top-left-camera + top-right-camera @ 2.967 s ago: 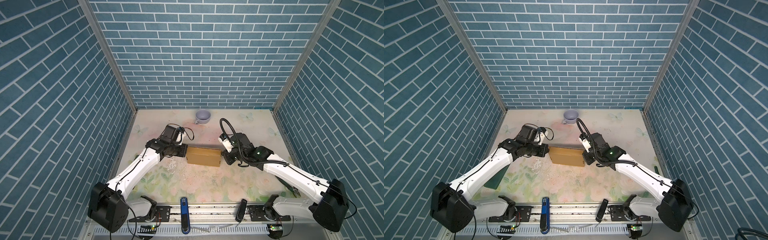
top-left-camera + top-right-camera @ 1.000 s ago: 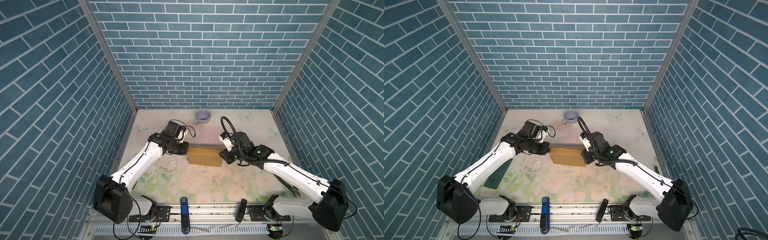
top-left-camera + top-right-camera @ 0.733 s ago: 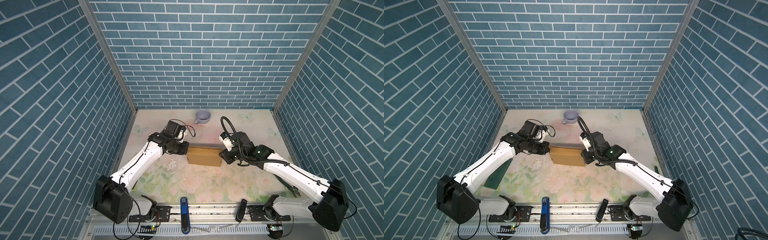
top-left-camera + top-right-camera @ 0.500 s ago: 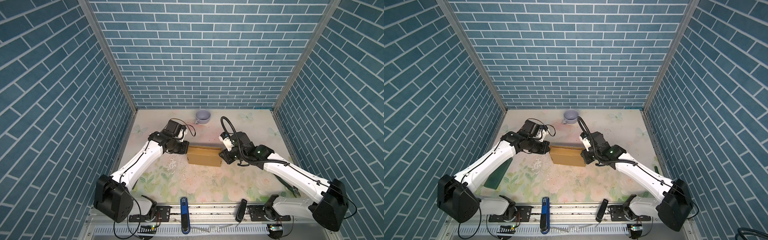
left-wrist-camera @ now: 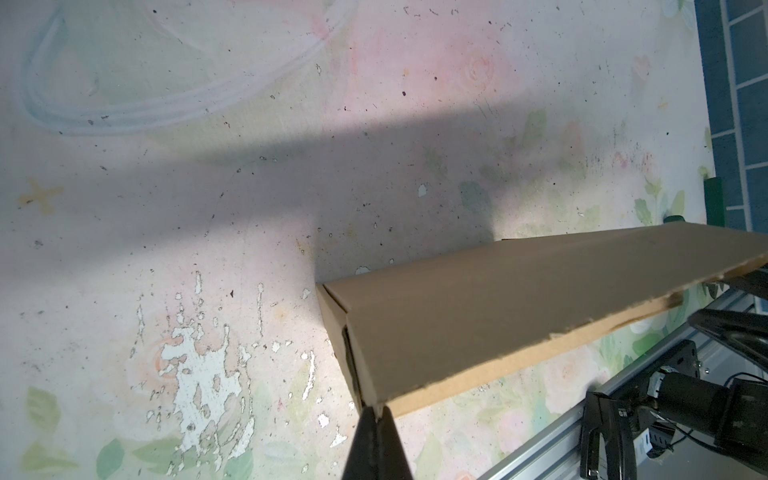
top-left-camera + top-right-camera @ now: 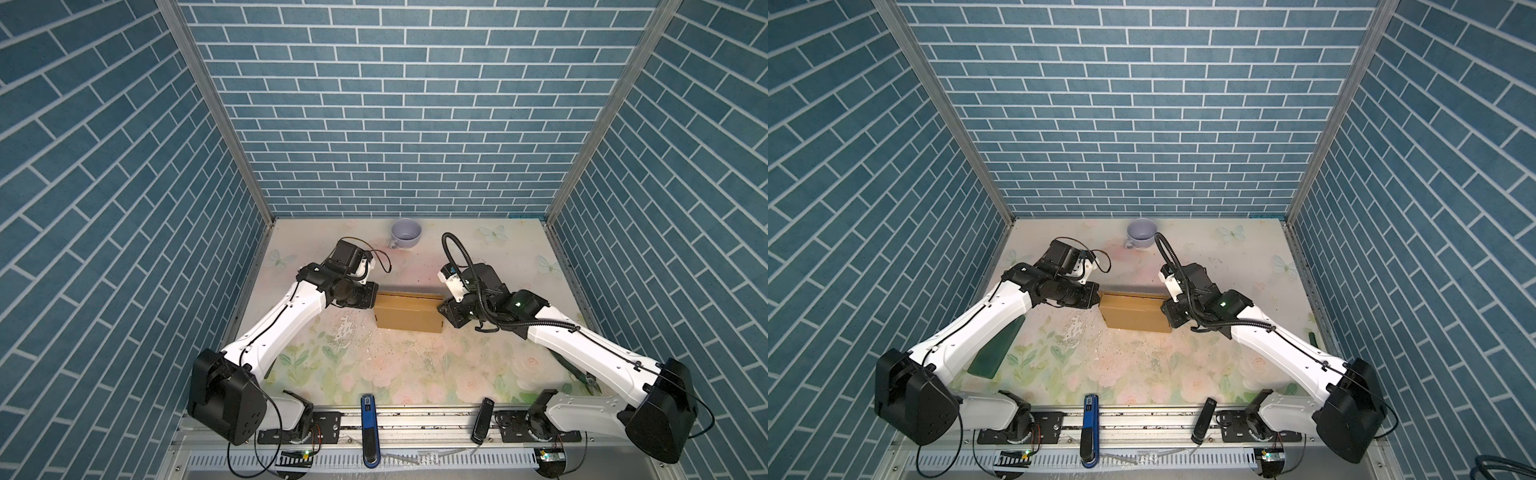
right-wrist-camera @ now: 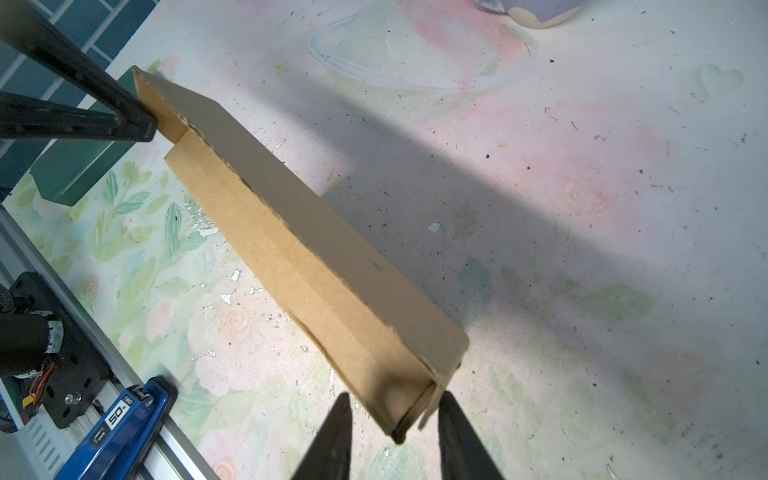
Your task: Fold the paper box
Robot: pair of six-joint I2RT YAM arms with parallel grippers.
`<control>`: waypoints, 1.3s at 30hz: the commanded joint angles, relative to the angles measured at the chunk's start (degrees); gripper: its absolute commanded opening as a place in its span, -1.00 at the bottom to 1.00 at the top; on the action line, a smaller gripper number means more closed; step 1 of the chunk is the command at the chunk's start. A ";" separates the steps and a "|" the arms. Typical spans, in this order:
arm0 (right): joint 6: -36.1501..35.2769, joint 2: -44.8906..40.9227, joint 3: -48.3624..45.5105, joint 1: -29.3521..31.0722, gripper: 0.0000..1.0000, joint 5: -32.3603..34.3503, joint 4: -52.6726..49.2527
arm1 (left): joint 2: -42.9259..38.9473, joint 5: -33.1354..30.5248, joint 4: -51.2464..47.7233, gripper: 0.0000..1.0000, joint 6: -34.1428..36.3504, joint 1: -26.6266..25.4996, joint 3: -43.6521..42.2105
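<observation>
paper box (image 6: pixel 407 316): mid-surface (image 6: pixel 415 374) | left tool (image 5: pixel 376 419): pinching its corner | right tool (image 7: pixel 395 399): spread around opposite end

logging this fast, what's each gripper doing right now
left gripper: closed, pinching the paper box at its corner.
right gripper: open, jaws straddling its other end.

The paper box (image 6: pixel 409 313) filled the middle of the table (image 6: pixel 415 365), with the left gripper (image 6: pixel 372 300) at one end and the right gripper (image 6: pixel 443 311) at the other. Bare table lay open in front. Behind, the mug (image 6: pixel 406 234) stood well apart, seemingly leaving a passage. The green board (image 6: pixel 994 349) lay by the left edge.
</observation>
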 commanded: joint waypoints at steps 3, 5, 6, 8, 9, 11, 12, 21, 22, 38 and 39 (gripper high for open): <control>1.33 -0.50 2.32 0.21 -0.29 -1.60 1.28 | 0.67 1.59 -1.01 -1.00 0.42 -0.37 1.79; 1.33 -0.60 2.39 0.19 -0.29 -1.53 1.32 | 0.83 1.66 -1.10 -1.00 0.49 -0.37 1.95; 1.33 -0.60 2.33 0.20 -0.29 -1.57 1.30 | 0.87 1.68 -1.21 -1.00 0.45 -0.41 2.03; 1.33 -0.60 2.40 0.22 -0.28 -1.56 1.25 | 0.95 1.78 -1.44 -1.00 0.54 -0.35 2.22; 1.33 -0.60 2.33 0.18 -0.27 -1.49 1.07 | 0.97 1.78 -1.54 -1.00 0.61 -0.37 2.31; 1.33 -0.60 2.39 0.16 -0.24 -1.43 0.89 | 1.03 1.66 -1.71 -1.00 0.74 -0.36 2.49; 1.33 -0.60 2.40 0.19 -0.23 -1.41 0.81 | 1.04 1.67 -1.80 -1.00 0.83 -0.40 2.56; 1.25 -0.77 2.12 0.18 -0.20 -1.25 0.81 | 1.34 1.61 -1.97 -1.00 0.80 -0.40 2.56; 1.25 -0.78 2.21 0.23 -0.19 -1.25 0.81 | 1.44 1.60 -2.08 -1.00 0.85 -0.34 2.67; 1.42 -0.19 3.06 0.20 -0.19 -2.63 0.86 | 1.76 1.95 -3.06 -1.00 1.11 -0.34 3.46; 1.51 -0.16 3.13 0.18 -0.19 -2.77 0.89 | 1.79 1.89 -3.04 -1.00 1.22 -0.38 3.45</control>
